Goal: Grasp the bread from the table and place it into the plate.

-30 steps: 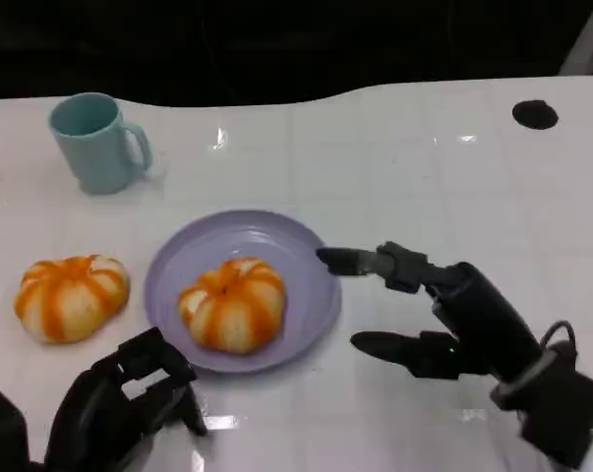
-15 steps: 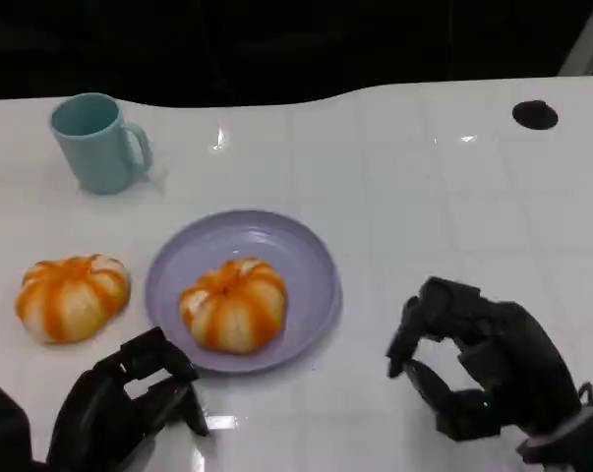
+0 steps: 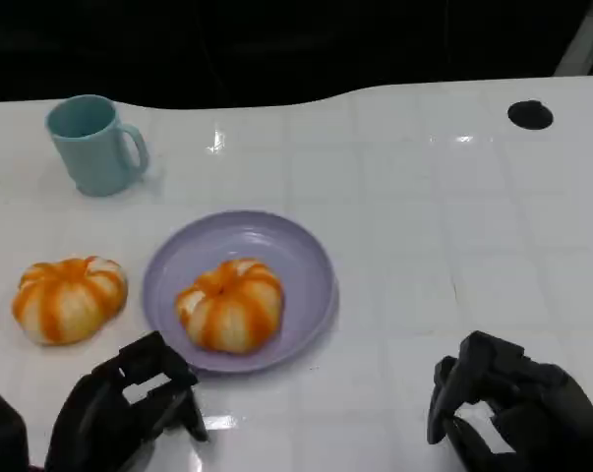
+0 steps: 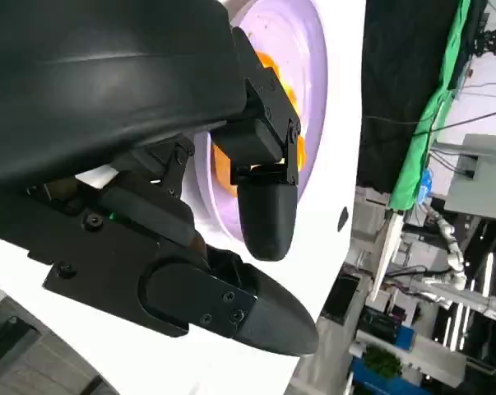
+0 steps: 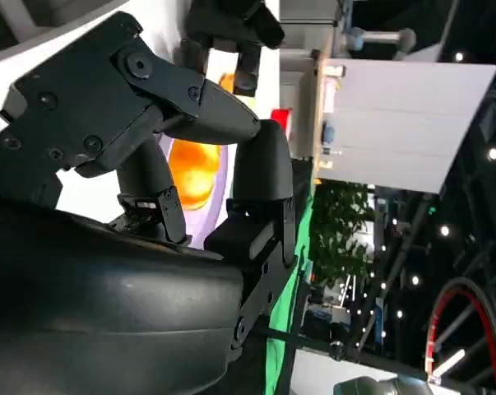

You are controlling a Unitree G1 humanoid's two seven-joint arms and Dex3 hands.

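Sitting in the round lilac plate [image 3: 306, 258]: one orange-and-white striped bread bun [image 3: 229, 304]. Both black hands, left [image 3: 129, 408] and right [image 3: 512, 413], are curled, holding nothing, low on the white tabletop [image 3: 424, 197].

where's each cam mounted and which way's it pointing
Head view: up on the robot, looking down at the table; plate, bread, cup, left hand, right hand.
Left wrist view: behind the left hand, facing the plate.
Right wrist view: behind the right hand, toward the bread.
All three share the bread on the plate.
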